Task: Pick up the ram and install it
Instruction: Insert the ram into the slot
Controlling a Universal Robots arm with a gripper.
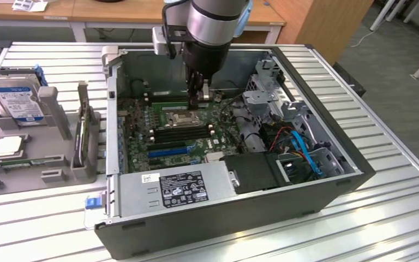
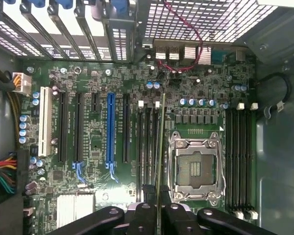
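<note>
The ram (image 2: 159,152) shows edge-on as a thin green strip held between my gripper's (image 2: 157,200) dark fingers (image 2: 146,215). It hangs over the motherboard (image 2: 93,147), in line with the black memory slots (image 2: 148,147) beside the CPU socket (image 2: 195,164). In the exterior view my gripper (image 1: 198,98) reaches down into the open computer case (image 1: 195,229), just above the CPU socket (image 1: 180,116), shut on the ram (image 1: 203,91). Whether the stick touches a slot I cannot tell.
A long blue expansion slot (image 2: 110,129) lies beside the memory slots, and another bank of slots (image 2: 237,156) sits past the socket. Outside the case, a hard drive (image 1: 17,101) and grey fixture (image 1: 46,164) stand at the exterior view's left. Blue cables (image 1: 305,155) and the power supply (image 1: 177,188) crowd the case.
</note>
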